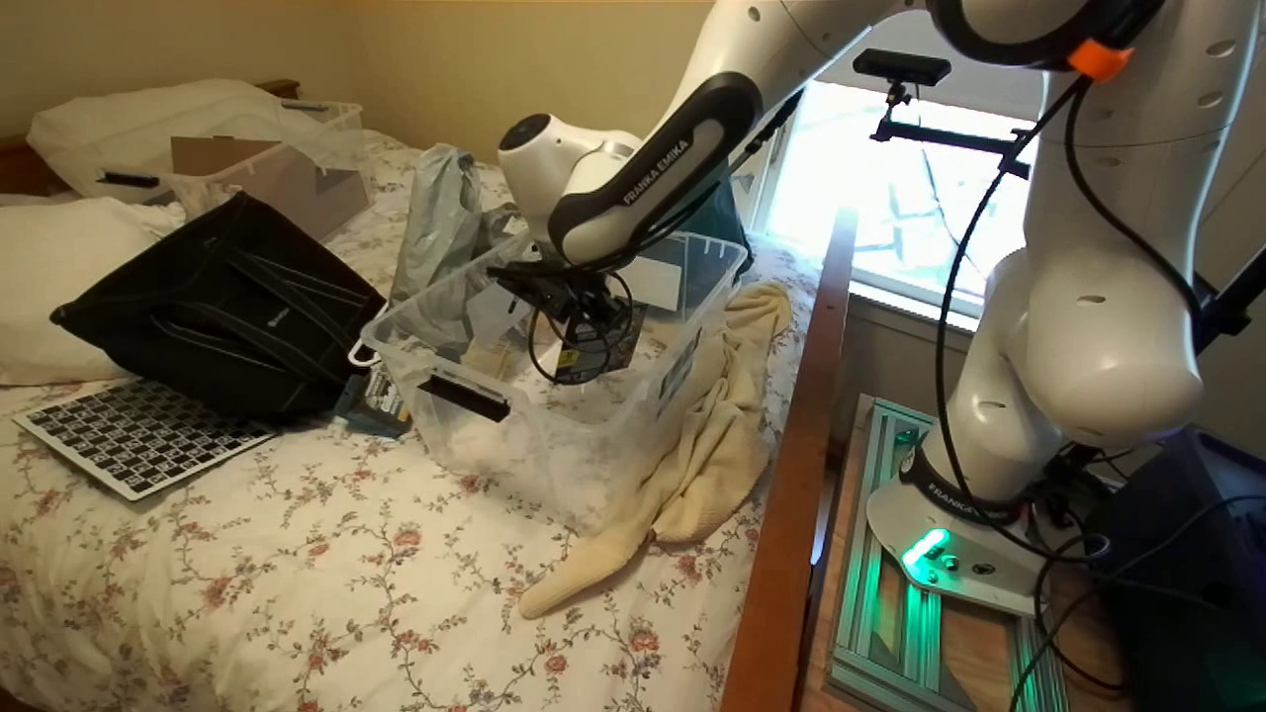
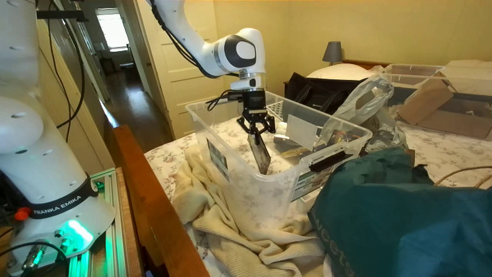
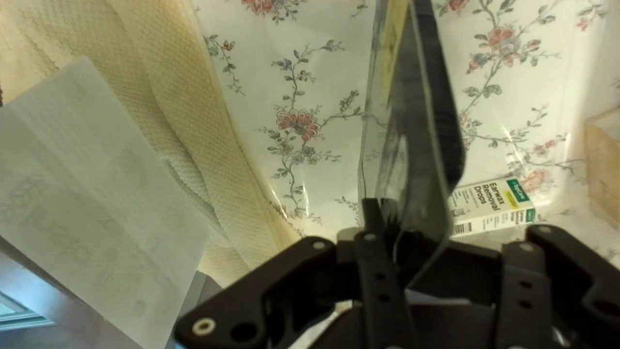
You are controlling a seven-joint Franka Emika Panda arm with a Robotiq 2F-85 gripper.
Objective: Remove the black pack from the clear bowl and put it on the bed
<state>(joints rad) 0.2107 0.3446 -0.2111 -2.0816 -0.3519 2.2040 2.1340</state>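
Down inside the clear bowl [image 2: 261, 204], the black pack [image 2: 260, 154] hung from the claw [image 2: 256, 137], leaning a bit. The claw was pinched narrow on the pack's top end. I could not tell if the pack's low edge touched the floor of the clear bowl. On that floor, near the pack, lay a little white box of ear drops [image 3: 493, 206].

To me, the grabbing looked done, and the step in hand was lifting the pack out. The putting-down on the bed [image 1: 386, 593], outside the clear bowl, was not yet done.

Next, I thought, the claw needed to hang on tight and go straight up until the whole pack was higher than the rim of the clear bowl. Going sideways too soon might make it bump the wall and slip out. After that, it needed to move over the rim and put the pack down gently. A good spot on the bed seemed to be on the side of the clear bowl away from the big green bag [image 2: 396, 215]. The crumpled cream blanket [image 1: 702, 460] lay right beside the clear bowl, so I would have picked a place past it.
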